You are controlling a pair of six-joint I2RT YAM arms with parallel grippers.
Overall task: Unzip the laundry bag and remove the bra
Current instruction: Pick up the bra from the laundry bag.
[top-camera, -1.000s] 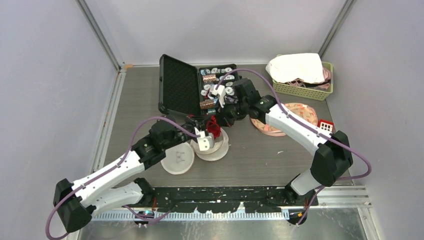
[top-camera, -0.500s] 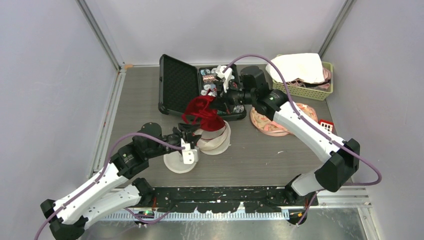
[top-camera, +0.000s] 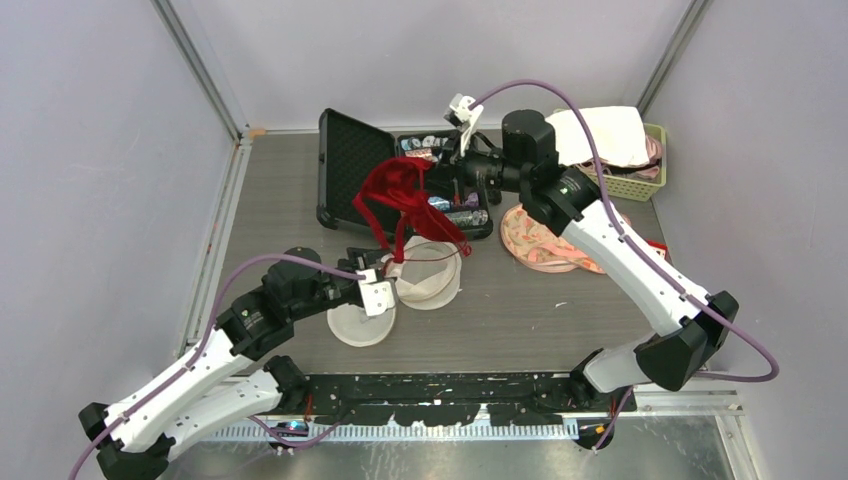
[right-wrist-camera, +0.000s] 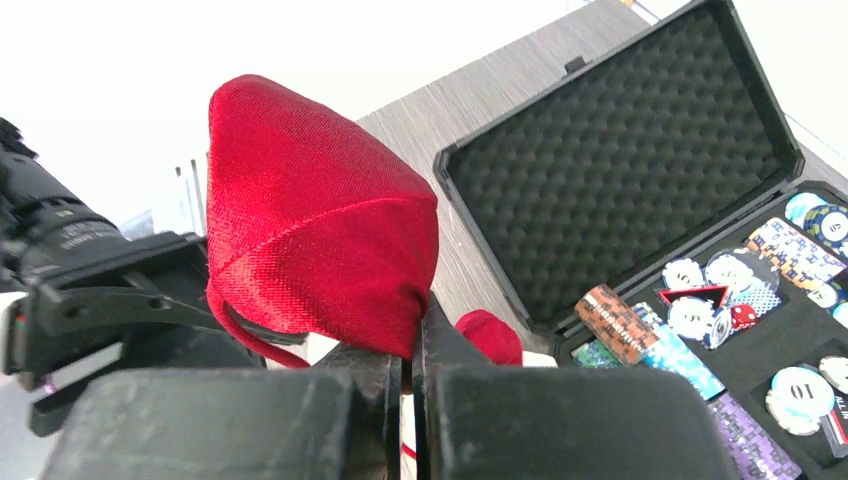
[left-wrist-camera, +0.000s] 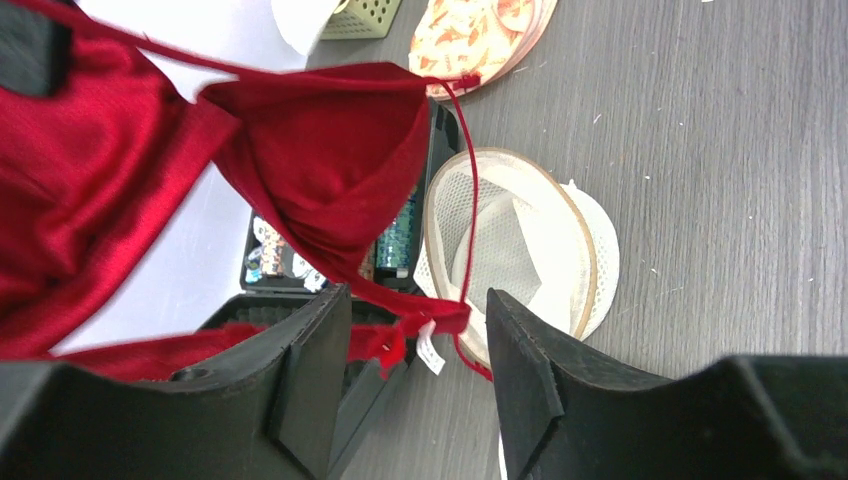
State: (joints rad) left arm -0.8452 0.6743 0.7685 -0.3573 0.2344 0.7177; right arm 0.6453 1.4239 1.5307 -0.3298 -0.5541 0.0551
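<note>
The red bra [top-camera: 402, 195] hangs in the air over the black case, its straps trailing down to the white mesh laundry bag [top-camera: 432, 280]. My right gripper [top-camera: 440, 180] is shut on the edge of a bra cup [right-wrist-camera: 310, 230], pinched between its jaws [right-wrist-camera: 408, 350]. My left gripper [top-camera: 385, 277] stands open just left of the bag. In the left wrist view the bra [left-wrist-camera: 320, 150] hangs ahead of the open fingers [left-wrist-camera: 415, 385]. A red strap with a white tag crosses between the fingertips, and the bag [left-wrist-camera: 510, 240] lies open beyond it.
An open black case [top-camera: 355, 170] of poker chips lies at the back centre. At the back right is a green basket [top-camera: 610, 178] with white cloth. A pink patterned round bag [top-camera: 540, 240] lies right of centre, and a white disc [top-camera: 355, 325] sits by my left gripper.
My right gripper has risen and moved back with the bra, drawing it up out of the laundry bag. My left gripper has opened and pulled back to the left.
</note>
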